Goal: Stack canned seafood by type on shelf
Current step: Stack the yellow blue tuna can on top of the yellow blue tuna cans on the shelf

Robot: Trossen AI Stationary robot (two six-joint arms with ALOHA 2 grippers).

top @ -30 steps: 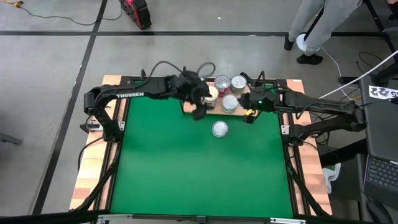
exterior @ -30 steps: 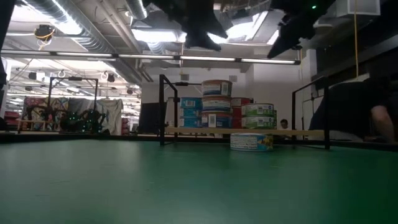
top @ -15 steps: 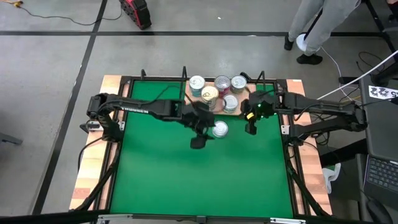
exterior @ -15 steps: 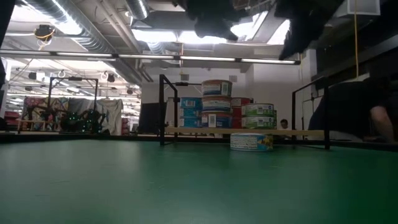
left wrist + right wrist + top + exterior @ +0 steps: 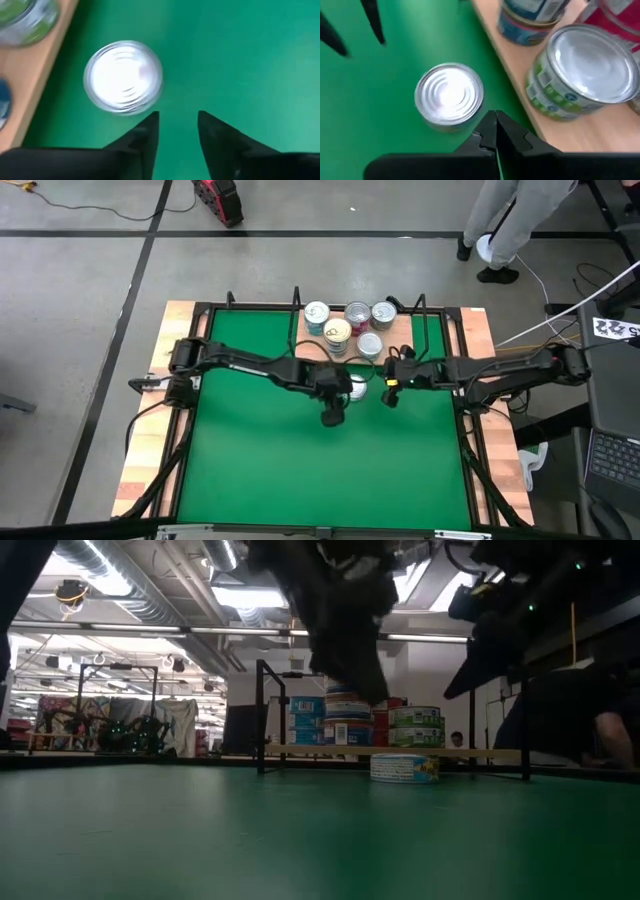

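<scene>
The shelf (image 5: 400,345) sits at the far middle edge of the surface (image 5: 260,460), holding several tins, some stacked. One loose tin (image 5: 357,387) lies on the surface just in front of the shelf. The left gripper (image 5: 333,416) hangs just beside this tin on its near left, and the right gripper (image 5: 390,395) is near it on the right. Beyond the surface, at the far right, a person (image 5: 510,220) stands on the floor.
</scene>
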